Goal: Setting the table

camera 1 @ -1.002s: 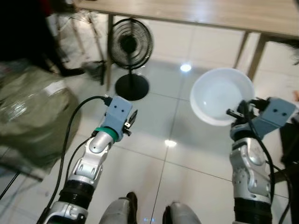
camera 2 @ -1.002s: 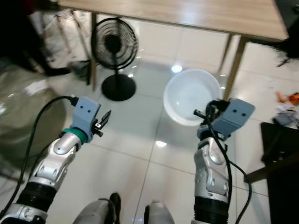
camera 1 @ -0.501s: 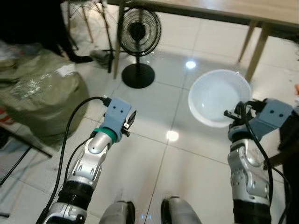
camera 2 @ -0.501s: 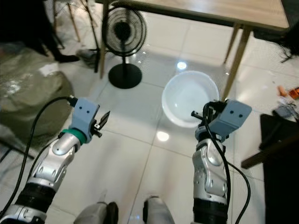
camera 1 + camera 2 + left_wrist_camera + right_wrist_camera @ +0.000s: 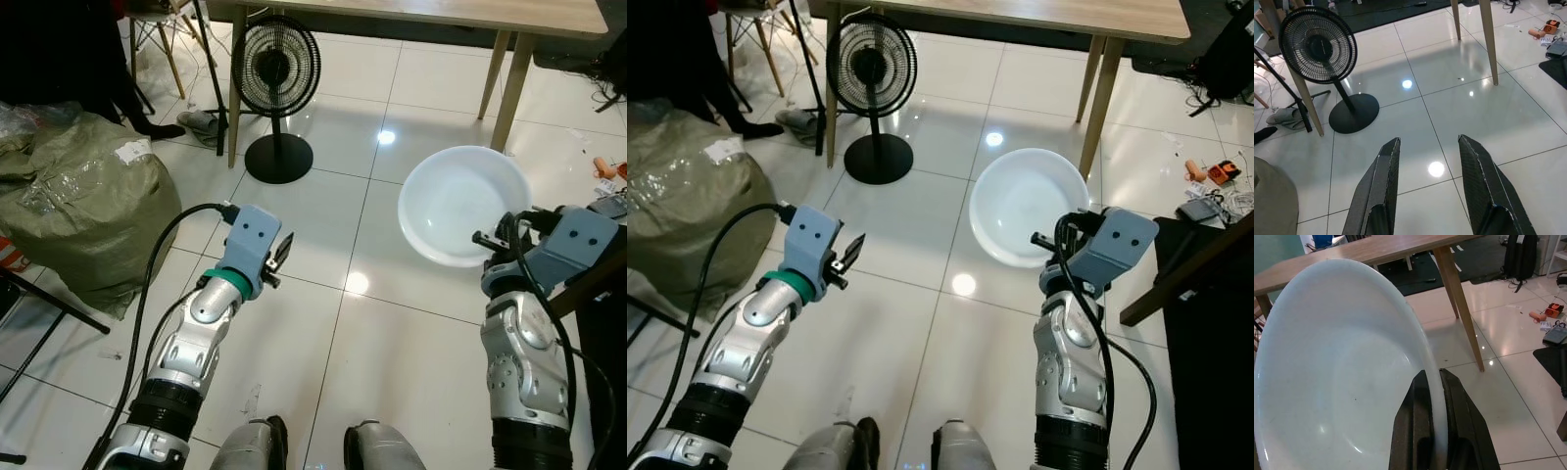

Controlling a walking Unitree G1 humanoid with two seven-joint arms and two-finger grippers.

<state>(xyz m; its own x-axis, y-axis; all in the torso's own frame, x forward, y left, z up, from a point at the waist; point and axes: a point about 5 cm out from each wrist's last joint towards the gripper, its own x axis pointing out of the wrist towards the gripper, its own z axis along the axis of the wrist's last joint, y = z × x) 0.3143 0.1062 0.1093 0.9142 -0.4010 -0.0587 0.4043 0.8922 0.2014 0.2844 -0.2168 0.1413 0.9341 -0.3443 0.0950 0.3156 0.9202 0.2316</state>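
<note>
A large white bowl (image 5: 458, 204) hangs in the air over the tiled floor, held by its near rim. My right gripper (image 5: 493, 241) is shut on that rim, and in the right wrist view both black fingers (image 5: 1420, 431) pinch the edge of the bowl (image 5: 1342, 382). My left gripper (image 5: 283, 250) is held out at the left, open, with nothing between its fingers (image 5: 1378, 191). The wooden table (image 5: 441, 12) runs across the top of the view, its legs (image 5: 508, 90) standing just beyond the bowl.
A black standing fan (image 5: 277, 93) stands on the floor under the table's left side. A stuffed green-grey bag (image 5: 78, 211) lies at the left. A dark piece of furniture (image 5: 1205, 323) is at the right edge, with cables and small items (image 5: 1215, 191) on the floor behind it.
The camera has shifted and tipped, so the table, fan and bag sit differently in the picture. Both arms keep the same pose, and the bowl stays in the right gripper.
</note>
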